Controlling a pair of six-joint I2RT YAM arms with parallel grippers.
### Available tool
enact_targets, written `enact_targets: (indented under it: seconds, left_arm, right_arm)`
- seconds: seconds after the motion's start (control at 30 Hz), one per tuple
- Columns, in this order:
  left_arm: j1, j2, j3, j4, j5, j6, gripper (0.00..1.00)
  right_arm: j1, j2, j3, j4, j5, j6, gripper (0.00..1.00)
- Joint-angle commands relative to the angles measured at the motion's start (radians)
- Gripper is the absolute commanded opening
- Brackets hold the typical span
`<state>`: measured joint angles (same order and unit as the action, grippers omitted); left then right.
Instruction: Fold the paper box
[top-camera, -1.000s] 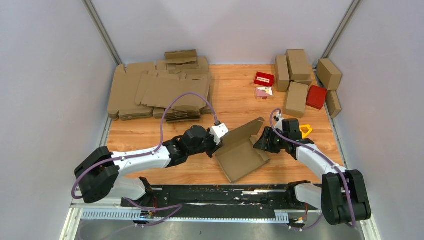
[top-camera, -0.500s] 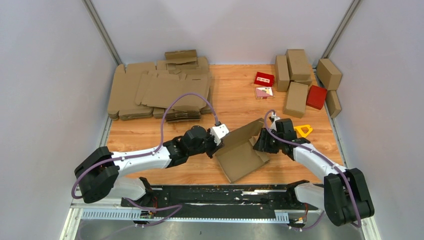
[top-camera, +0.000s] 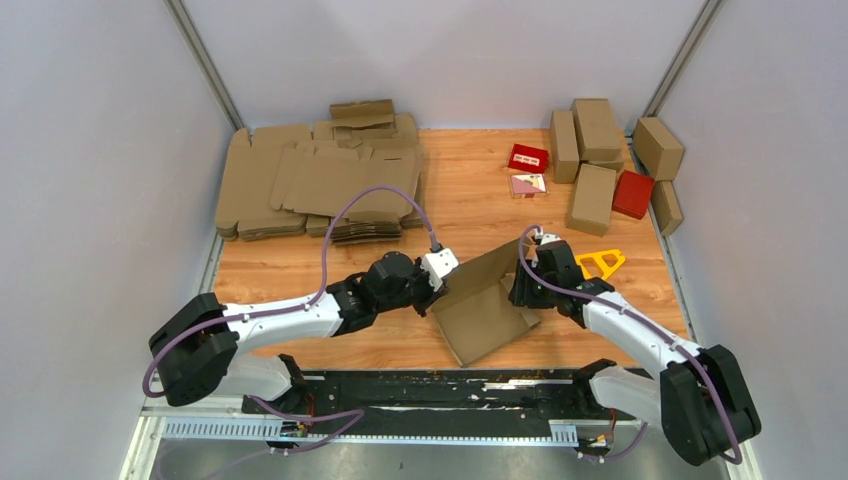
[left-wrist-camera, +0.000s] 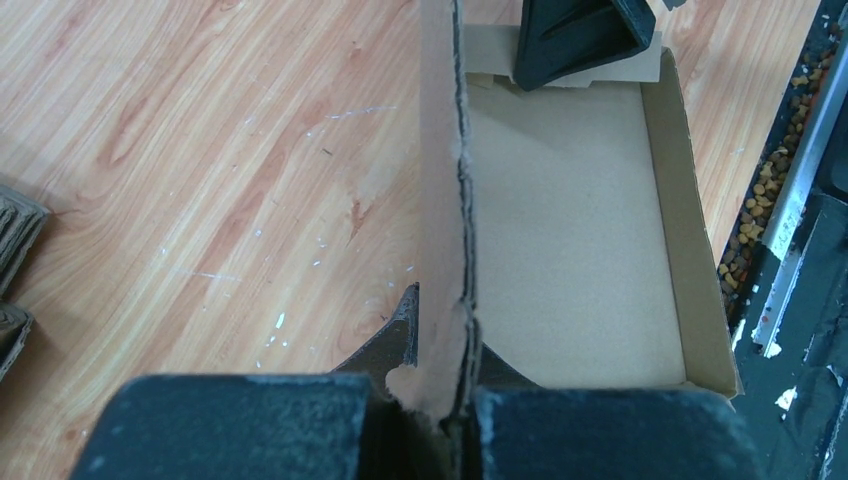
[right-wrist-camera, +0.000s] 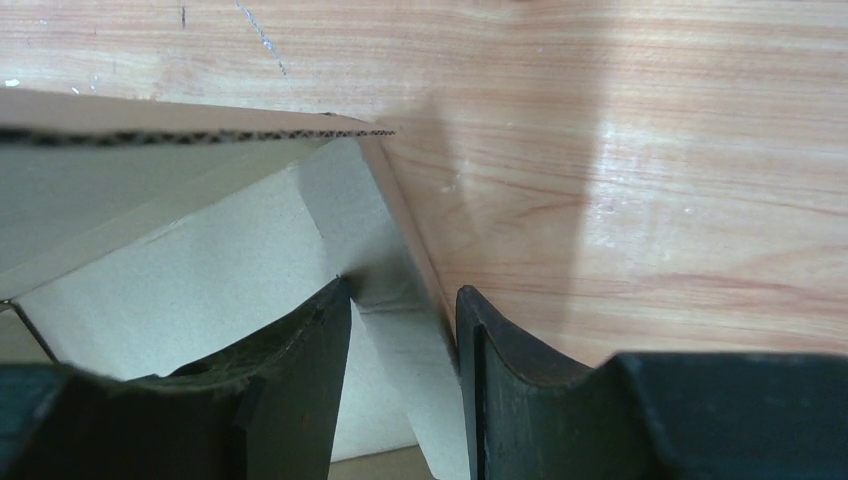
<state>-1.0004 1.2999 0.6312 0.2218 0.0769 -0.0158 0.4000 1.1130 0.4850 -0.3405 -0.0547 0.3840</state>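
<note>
Left gripper (left-wrist-camera: 440, 400): I find it clamped tight on the near end of the raised lid panel of the plain brown cardboard paper box (top-camera: 487, 318). Right gripper (right-wrist-camera: 405, 335): the jaws stand apart, astride the box's side wall at the far corner where it meets the lid. One finger is inside the tray and one outside over the wood; I see no firm pinch.

On the light wooden tabletop (top-camera: 470, 205), a sprawling stack of flat brown cardboard blanks (top-camera: 320, 180) fills the far left corner.

The paper box sits front and centre between the two arms. Its shallow tray lies flat on the wood, skewed to the table edge, and the lid stands up along its far side.

Finished narrow brown boxes (top-camera: 590, 150) are grouped at the far right, with a small red box (top-camera: 632, 193) among them. A small yellow plastic piece (top-camera: 600, 262) lies on the wood just beside the right arm.
</note>
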Motion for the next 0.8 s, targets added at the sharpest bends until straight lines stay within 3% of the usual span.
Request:
enact_targets:
  seconds: [0.0, 0.53, 0.77]
  left_arm:
    - [-0.006, -0.023, 0.009, 0.054, -0.011, 0.01, 0.0]
    - [-0.006, -0.021, 0.016, 0.036, -0.05, 0.005, 0.0]
    - [-0.005, -0.016, 0.019, 0.034, -0.045, 0.005, 0.0]
  right_arm:
    - [0.02, -0.029, 0.023, -0.037, 0.142, 0.025, 0.42]
    - [0.119, 0.067, 0.084, -0.106, 0.322, 0.09, 0.39]
    - [0.133, 0.089, 0.088, -0.088, 0.271, 0.051, 0.4]
